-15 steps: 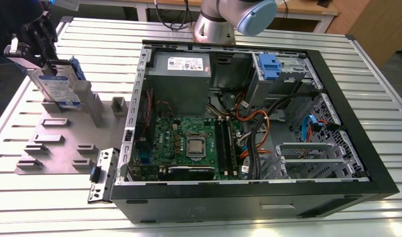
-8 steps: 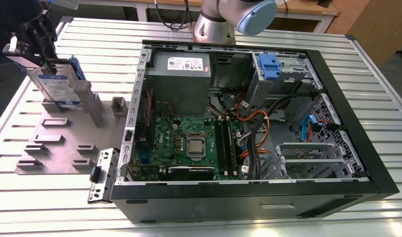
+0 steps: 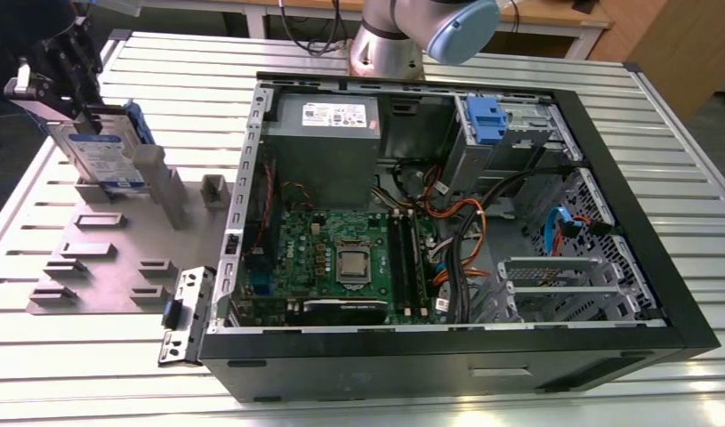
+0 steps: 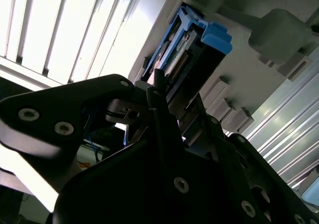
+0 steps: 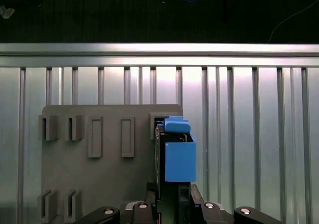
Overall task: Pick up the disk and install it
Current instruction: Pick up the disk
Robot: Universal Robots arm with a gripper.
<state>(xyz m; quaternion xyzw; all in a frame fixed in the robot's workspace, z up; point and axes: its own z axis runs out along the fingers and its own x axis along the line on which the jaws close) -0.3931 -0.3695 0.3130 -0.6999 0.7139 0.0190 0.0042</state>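
Observation:
The disk point(image 3: 101, 151) is a flat silver drive with a white-and-blue label and blue rails. It stands on edge at the far end of the grey holder plate point(image 3: 113, 267), on the exterior view's left. My gripper point(image 3: 80, 108) comes down on its upper end, with a black finger pressed to each flat face. In the first wrist view the disk point(image 5: 178, 157) shows edge-on with its blue bracket, between my fingertips point(image 5: 149, 196) of the gripper point(image 5: 172, 194). The second wrist view shows the disk point(image 4: 197, 47) beyond the gripper point(image 4: 172, 102). I cannot tell whether its lower edge still rests in the plate's slot.
The open computer case point(image 3: 600, 160) lies at the exterior view's right, with a grey power-supply box point(image 3: 326, 120), a blue-tabbed drive cage point(image 3: 487, 120), a motherboard point(image 3: 338, 258) and loose cables point(image 3: 457, 222). Grey posts point(image 3: 160, 182) stand on the holder plate. The arm's base point(image 3: 392, 44) is behind the case.

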